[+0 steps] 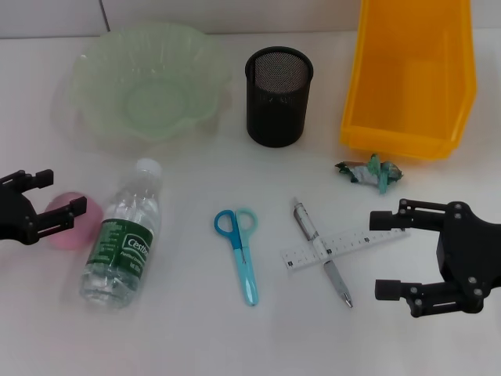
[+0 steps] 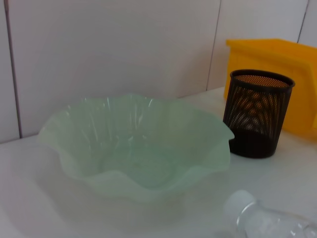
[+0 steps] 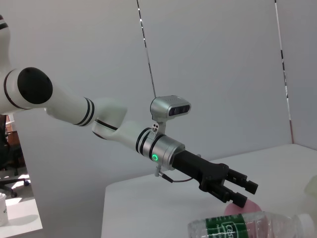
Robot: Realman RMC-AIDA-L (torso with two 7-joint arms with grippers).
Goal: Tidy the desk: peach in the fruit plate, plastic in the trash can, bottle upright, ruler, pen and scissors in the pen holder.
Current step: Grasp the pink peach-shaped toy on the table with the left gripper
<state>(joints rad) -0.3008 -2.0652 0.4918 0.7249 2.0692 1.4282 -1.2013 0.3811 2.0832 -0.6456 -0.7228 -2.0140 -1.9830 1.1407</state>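
A pink peach [image 1: 78,225] lies at the left of the desk, and my left gripper [image 1: 53,194] stands open right by it, one finger crossing its top. Beside the peach a clear bottle [image 1: 125,239] lies on its side. Blue scissors [image 1: 241,254], a silver pen [image 1: 321,249] and a white ruler [image 1: 348,244] crossing under it lie mid-desk. My right gripper [image 1: 383,254] is open, just past the ruler's right end. A crumpled plastic wrapper [image 1: 369,173] lies before the yellow trash can [image 1: 407,145]. The green fruit plate [image 1: 149,98] and black mesh pen holder [image 1: 278,98] stand at the back.
The left wrist view looks over the fruit plate [image 2: 138,148] to the pen holder [image 2: 257,116], the trash can [image 2: 277,62] and the bottle's cap [image 2: 242,207]. The right wrist view shows the left arm, its gripper [image 3: 237,191], the peach [image 3: 237,209] and the bottle [image 3: 257,225]. A wall backs the desk.
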